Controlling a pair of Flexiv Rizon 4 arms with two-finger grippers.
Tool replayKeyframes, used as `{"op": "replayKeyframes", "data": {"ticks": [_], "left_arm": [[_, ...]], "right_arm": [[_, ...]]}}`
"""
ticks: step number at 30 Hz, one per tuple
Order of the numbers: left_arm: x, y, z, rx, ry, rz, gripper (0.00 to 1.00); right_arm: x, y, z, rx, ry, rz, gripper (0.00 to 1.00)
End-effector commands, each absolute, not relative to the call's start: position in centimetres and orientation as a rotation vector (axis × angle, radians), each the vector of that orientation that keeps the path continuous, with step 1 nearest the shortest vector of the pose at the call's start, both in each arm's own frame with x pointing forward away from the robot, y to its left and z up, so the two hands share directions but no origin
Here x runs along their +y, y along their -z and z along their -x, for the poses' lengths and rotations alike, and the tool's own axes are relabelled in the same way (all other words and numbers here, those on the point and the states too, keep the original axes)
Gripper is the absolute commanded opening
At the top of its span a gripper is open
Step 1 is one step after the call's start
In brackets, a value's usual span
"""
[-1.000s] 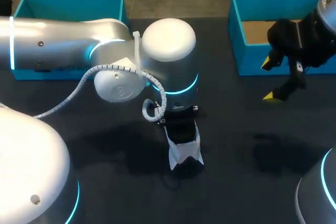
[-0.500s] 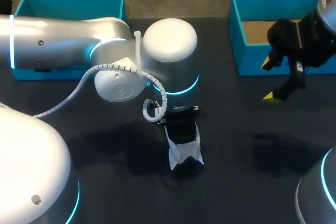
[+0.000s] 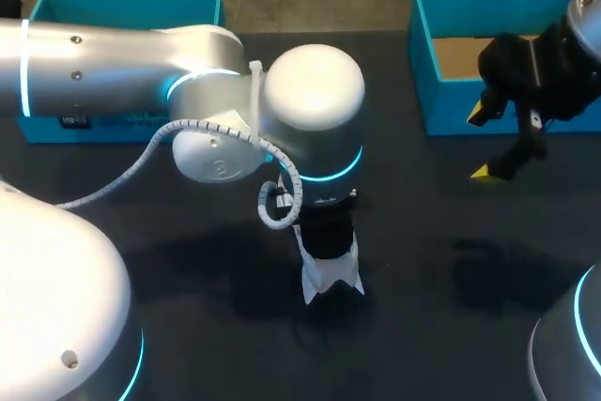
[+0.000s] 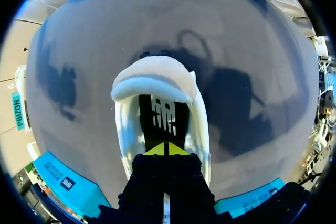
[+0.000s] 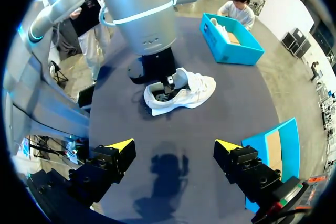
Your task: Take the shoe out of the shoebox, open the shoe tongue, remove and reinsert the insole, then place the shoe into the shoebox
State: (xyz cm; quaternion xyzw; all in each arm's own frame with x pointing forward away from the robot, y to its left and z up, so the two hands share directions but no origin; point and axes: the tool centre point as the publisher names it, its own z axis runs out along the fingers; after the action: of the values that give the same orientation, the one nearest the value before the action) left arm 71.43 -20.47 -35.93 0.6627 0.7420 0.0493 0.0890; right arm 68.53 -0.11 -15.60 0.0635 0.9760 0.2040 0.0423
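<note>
Shifting slightly toward the lower right of the head view, the left arm (image 3: 310, 91) is now hanging a touch nearer the frame's middle, while the white shoe (image 3: 329, 274) under it is staying where it was, low in the centre on the dark table (image 3: 423, 260). The right arm (image 3: 563, 63) is holding its earlier place at the upper right.

The left gripper (image 4: 164, 149) is reaching down into the shoe's (image 4: 152, 77) opening, its yellow tips pressing together with no gap, right over the black insole (image 4: 161, 116). Whether they are nipping the insole's edge cannot be told.

The right gripper (image 3: 482, 144) is hovering above the table with its jaws standing wide apart and nothing between them, just in front of the teal shoebox (image 3: 427, 91) at the upper right. From its wrist, that gripper (image 5: 174, 145) is looking across at the shoe (image 5: 181, 94), which is lying well ahead of the fingers with the left arm standing over it. A second teal box (image 3: 122, 2) is sitting at the upper left, partly behind the left arm.
</note>
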Motion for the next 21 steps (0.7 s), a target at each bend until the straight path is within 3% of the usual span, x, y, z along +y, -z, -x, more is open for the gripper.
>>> {"op": "replayKeyframes", "data": {"ticks": [1, 14, 16, 18, 19, 20, 21], "left_arm": [[-20.7, 34.9, -71.4, 2.213, -0.225, -1.938, 0.00], [-19.9, 33.8, -73.4, 2.230, -0.349, -1.815, 0.00], [-19.9, 33.9, -73.4, 2.239, -0.344, -1.815, 0.22], [-19.8, 34.1, -73.4, 2.250, -0.345, -1.816, 0.36], [-19.8, 34.2, -73.3, 2.255, -0.340, -1.819, 0.47], [-19.7, 34.2, -73.3, 2.257, -0.339, -1.821, 0.49], [-19.7, 34.3, -73.1, 2.258, -0.338, -1.821, 0.62]], "right_arm": [[0.1, 15.6, -68.8, 2.993, -0.620, -0.194, 1.00], [0.1, 15.6, -68.8, 2.993, -0.620, -0.194, 1.00], [0.1, 15.6, -68.8, 2.993, -0.620, -0.194, 1.00], [0.1, 15.6, -68.8, 2.993, -0.620, -0.194, 1.00], [0.1, 15.6, -68.8, 2.993, -0.620, -0.194, 1.00], [0.1, 15.6, -68.8, 2.993, -0.620, -0.194, 1.00], [0.1, 15.6, -68.8, 2.993, -0.620, -0.194, 1.00]]}}
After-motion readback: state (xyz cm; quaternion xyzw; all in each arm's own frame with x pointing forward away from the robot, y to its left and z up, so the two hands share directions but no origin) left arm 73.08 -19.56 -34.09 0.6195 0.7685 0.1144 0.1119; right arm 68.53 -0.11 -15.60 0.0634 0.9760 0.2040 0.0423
